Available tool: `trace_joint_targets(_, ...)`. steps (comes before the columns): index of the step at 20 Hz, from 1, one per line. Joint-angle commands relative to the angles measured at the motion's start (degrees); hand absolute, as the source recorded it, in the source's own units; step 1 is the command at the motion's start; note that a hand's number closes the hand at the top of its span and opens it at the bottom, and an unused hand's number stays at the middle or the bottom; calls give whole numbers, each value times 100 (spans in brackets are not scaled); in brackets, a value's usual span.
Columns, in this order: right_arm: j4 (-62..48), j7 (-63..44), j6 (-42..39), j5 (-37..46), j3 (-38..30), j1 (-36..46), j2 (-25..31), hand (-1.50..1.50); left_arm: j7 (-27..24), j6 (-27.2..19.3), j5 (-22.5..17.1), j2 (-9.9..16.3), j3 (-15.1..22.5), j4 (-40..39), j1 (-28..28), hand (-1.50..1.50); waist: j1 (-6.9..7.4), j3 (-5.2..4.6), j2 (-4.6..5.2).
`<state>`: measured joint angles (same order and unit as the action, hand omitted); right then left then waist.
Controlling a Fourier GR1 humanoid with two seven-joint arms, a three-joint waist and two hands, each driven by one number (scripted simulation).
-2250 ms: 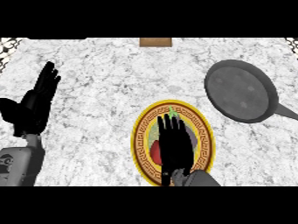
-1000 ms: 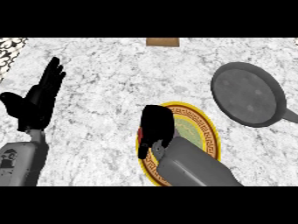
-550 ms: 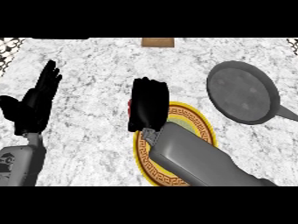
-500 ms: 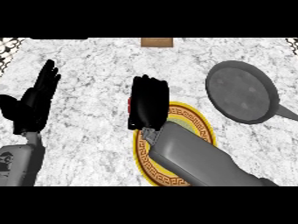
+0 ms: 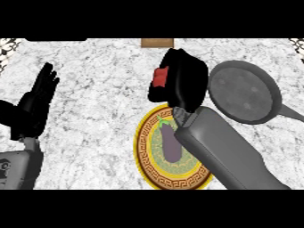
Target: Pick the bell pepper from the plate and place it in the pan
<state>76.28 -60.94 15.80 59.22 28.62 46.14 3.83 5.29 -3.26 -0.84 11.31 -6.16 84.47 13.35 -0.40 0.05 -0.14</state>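
Observation:
A red bell pepper (image 5: 160,76) shows at the left side of my right hand (image 5: 182,79), whose fingers are curled round it; most of the pepper is hidden. The hand hangs above the counter, beyond the far rim of the plate (image 5: 148,161) and just left of the dark grey pan (image 5: 244,91). The plate is round with a yellow patterned rim, and a purple eggplant (image 5: 170,141) lies on it. My right forearm (image 5: 223,151) crosses the plate's right half. The pan holds nothing; its handle (image 5: 300,119) points to the lower right.
My left hand (image 5: 30,109) rests open at the left, fingers up, above the marble counter. A brown block (image 5: 157,42) sits at the counter's far edge. Patterned panels flank both upper corners.
My right hand closed on the bell pepper over the plate, lifted it and carried it away from me and to the right, toward the pan. The eggplant now shows. The left hand stayed put.

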Motion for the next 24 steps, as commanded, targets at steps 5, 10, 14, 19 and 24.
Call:
trace_joint_targets(5, -143, 916, 708, -488, -1518, -481, 1032, 150, -118, 23, 21, 80, -115, -232, 206, 0, 15, -4, 38)
trace_joint_targets(10, -859, 2203, 1117, -1051, -2134, -1031, 1642, 150, 15, 24, 57, -131, 141, 253, -226, 0, 89, 0, 36)
trace_joint_targets(14, -1915, 2605, 1317, -717, -2329, -999, 2072, 150, 59, 123, -89, -87, 53, 296, -175, 0, 146, 0, 40)
trace_joint_targets(19, -3706, 3956, 2402, -1243, -3038, -717, 2031, 150, 29, 142, -73, 13, -44, 115, 99, 0, 236, 9, 90)
trace_joint_targets(24, -5074, 5085, 2566, -1614, -3510, -145, 2169, 150, -149, 40, 55, -204, 109, -54, 124, 0, 313, 14, 129)
